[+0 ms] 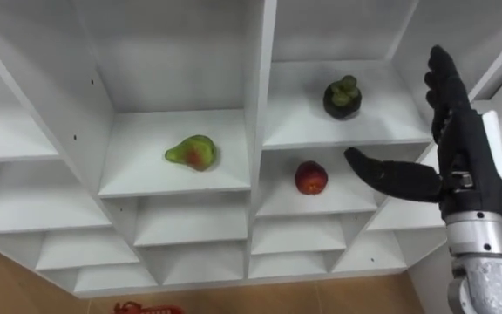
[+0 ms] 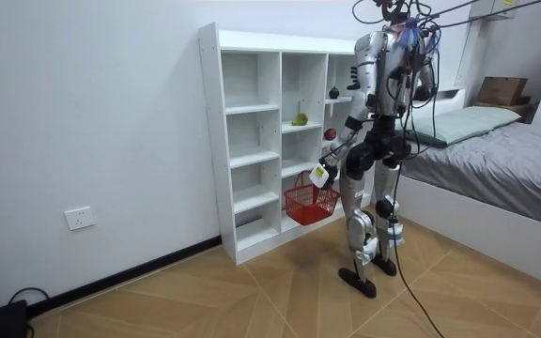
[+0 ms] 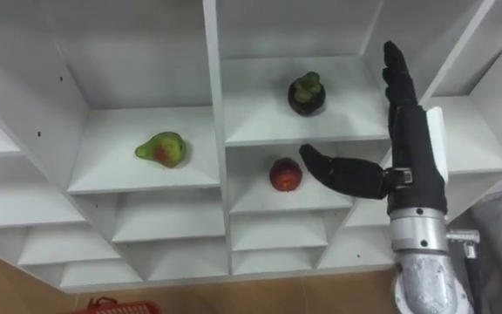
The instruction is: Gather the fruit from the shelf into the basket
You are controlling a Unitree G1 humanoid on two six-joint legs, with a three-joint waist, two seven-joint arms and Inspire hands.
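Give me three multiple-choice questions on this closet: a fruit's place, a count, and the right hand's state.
1. Where is the dark fruit? A. on the shelf just above the red fruit B. on the bottom shelf C. on the floor
2. How many fruits lie on the shelves? A. two B. three C. five
3. The right hand is: A. open, empty B. shut on the red fruit C. a closed fist
Answers: A, it sits one shelf up in the same column; B, dark fruit, red fruit and pear; A, fingers straight, thumb stopping short of the red fruit.
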